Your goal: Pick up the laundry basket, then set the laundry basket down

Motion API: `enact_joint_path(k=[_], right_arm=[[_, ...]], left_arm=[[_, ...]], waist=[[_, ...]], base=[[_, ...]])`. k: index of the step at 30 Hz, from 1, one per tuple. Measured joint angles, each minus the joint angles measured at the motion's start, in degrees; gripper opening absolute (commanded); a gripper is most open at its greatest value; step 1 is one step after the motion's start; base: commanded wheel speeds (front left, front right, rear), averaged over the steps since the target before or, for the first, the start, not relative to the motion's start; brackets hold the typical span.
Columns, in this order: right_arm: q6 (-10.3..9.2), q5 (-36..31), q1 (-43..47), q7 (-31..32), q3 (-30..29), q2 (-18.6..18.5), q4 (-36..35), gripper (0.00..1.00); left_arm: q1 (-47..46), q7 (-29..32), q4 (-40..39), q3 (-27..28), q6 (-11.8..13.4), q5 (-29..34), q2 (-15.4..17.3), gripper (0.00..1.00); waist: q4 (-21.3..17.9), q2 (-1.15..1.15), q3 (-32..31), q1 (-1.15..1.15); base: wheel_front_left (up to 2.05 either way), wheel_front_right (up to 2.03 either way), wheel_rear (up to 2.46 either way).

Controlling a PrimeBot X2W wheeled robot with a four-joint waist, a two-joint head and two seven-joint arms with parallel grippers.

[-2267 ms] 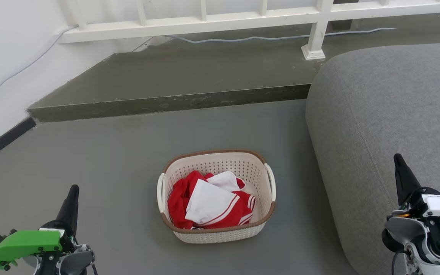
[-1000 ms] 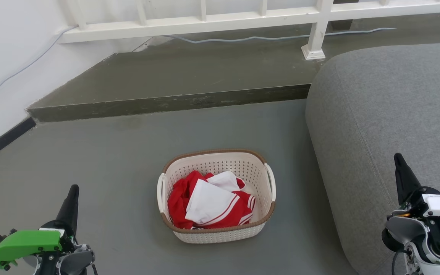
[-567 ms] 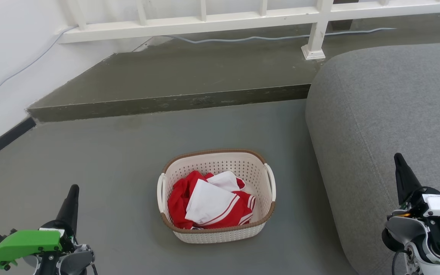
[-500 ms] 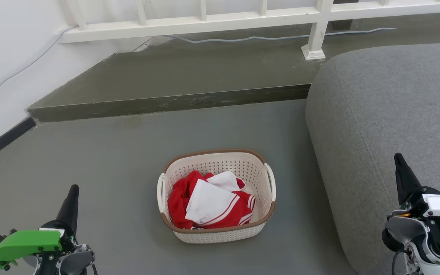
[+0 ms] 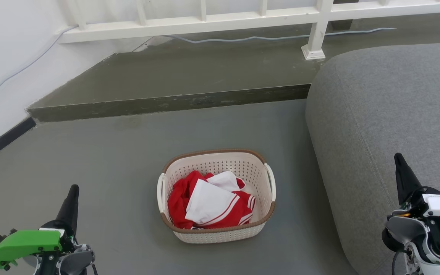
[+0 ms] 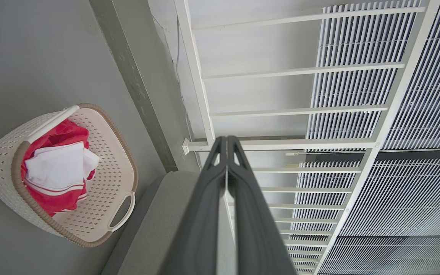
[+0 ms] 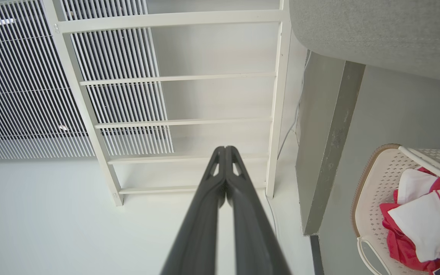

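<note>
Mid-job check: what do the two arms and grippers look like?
Each gripper has two long dark tapered fingers with slots near the tips. The left gripper sits on a grey wrist with a bright green cover; the right gripper has a white and grey wrist with a black cable.

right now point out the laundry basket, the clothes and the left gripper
laundry basket [image 5: 220, 236], head view, front wall
clothes [image 5: 206, 200], head view, white fabric
left gripper [image 6: 226, 139], left wrist view, shut fingertips

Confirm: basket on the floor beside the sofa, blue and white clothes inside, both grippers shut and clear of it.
Wrong on colour: the clothes in the basket are red and white, as the head view shows. The rest stands.
</note>
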Motion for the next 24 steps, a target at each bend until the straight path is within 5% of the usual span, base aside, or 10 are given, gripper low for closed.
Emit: enact_joint_path(k=[24], right_arm=[[0.0,0.0,0.0,0.0,-0.1,0.1,0.0,0.0]], left_arm=[[0.0,0.0,0.0,0.0,0.0,0.0,0.0,0.0]], waist=[[0.0,0.0,0.0,0.0]], base=[[0.0,0.0,0.0]])
